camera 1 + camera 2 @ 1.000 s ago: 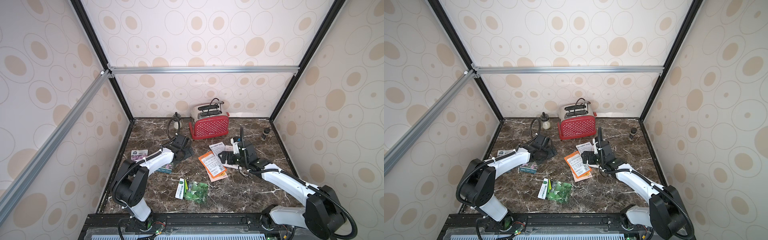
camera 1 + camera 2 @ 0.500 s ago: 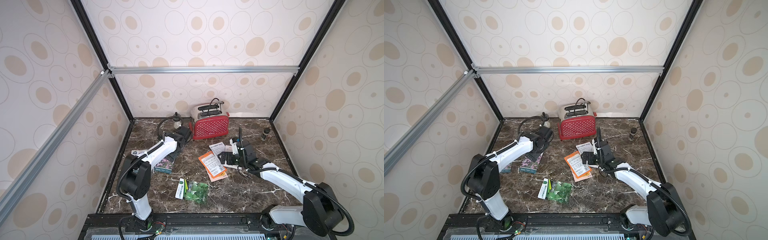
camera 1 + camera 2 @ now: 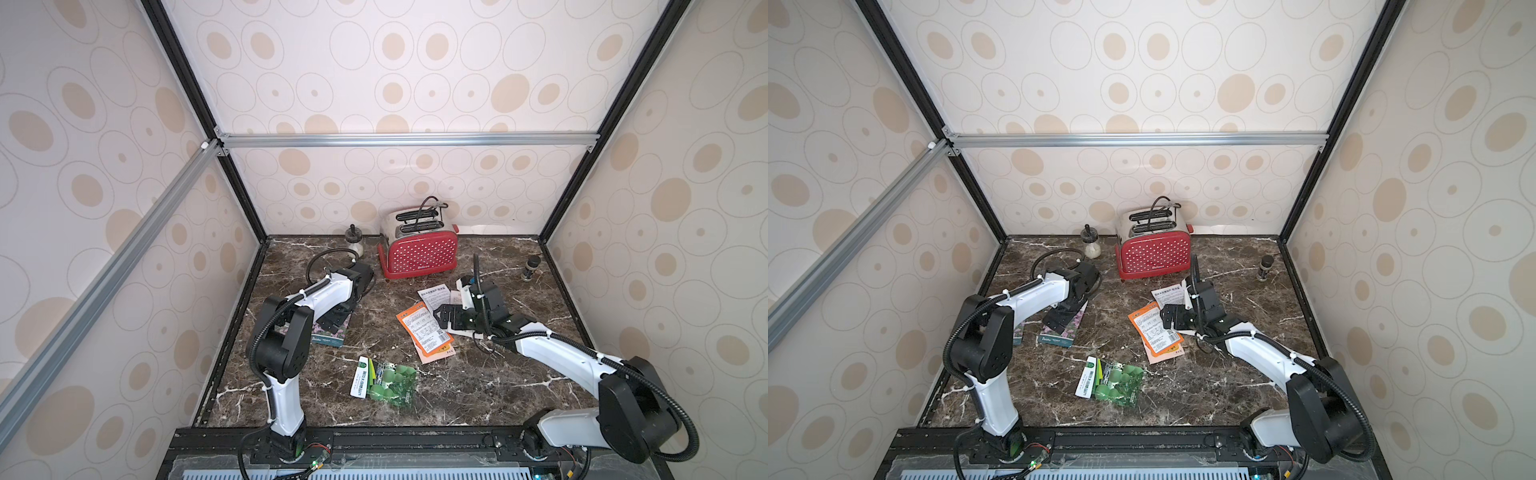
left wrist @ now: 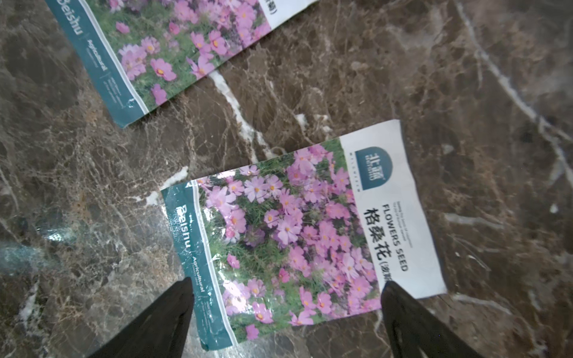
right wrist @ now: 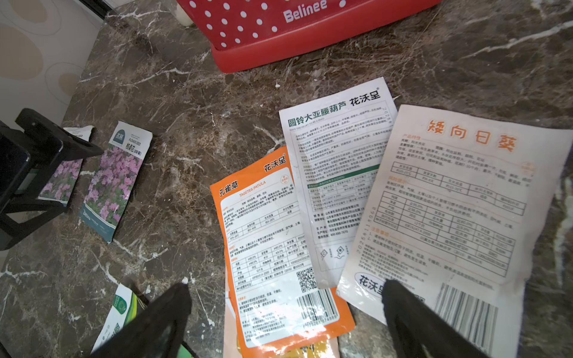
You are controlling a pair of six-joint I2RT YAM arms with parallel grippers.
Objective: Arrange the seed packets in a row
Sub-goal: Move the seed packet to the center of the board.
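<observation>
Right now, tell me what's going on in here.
On the marble table, the left end effector hovers open over one purple-flower packet; a second purple-flower packet lies apart beside it. The right end effector, also open, hangs over an overlapping pile of text-side-up packets near the red toaster. A green-gourd packet lies alone nearer the front. Nothing is held, and there is no full row yet.

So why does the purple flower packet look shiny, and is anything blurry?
In the left wrist view, light glares off the glossy purple-flower seed packet and the dark marble tabletop; in the right wrist view, the black gripper fingers up close look blurry.
</observation>
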